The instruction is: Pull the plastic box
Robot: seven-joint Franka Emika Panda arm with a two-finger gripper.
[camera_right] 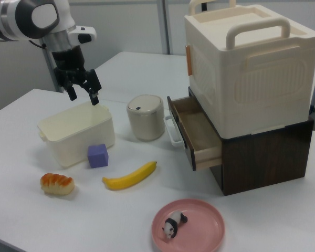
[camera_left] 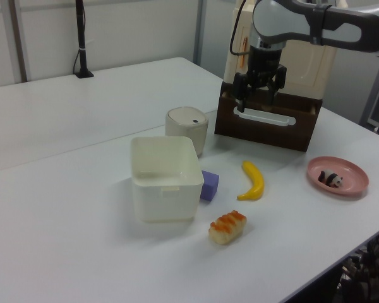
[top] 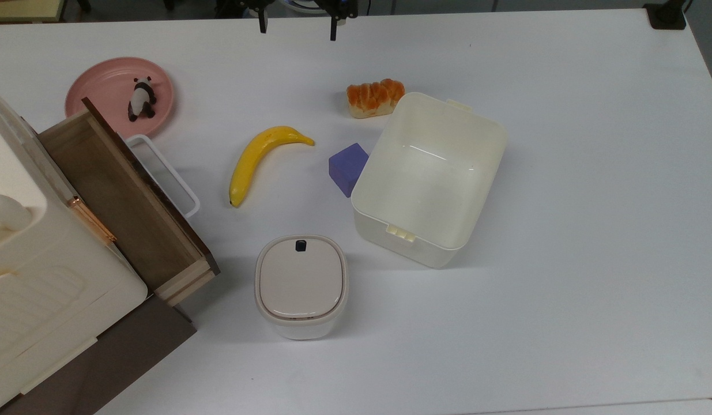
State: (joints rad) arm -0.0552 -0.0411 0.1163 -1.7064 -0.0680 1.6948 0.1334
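Observation:
The plastic box [top: 428, 173] is a large cream-white open tub with nothing in it, standing right of centre in the top view. It also appears in the left view [camera_left: 166, 180] and the right view [camera_right: 76, 128]. My gripper [top: 298, 29] hangs open and empty at the top view's upper edge, well apart from the box. In the left view the gripper [camera_left: 256, 101] is raised in front of the dark drawer. In the right view the gripper [camera_right: 83, 95] hovers above the box's far rim without touching it.
A purple cube [top: 347, 167] touches the box's left wall, and a bread roll [top: 375, 97] lies by its far corner. A banana [top: 260, 158], a lidded white bin [top: 301, 285], a pink plate [top: 102, 86] with a panda and a cabinet with an open drawer [top: 119, 196] fill the top view's left.

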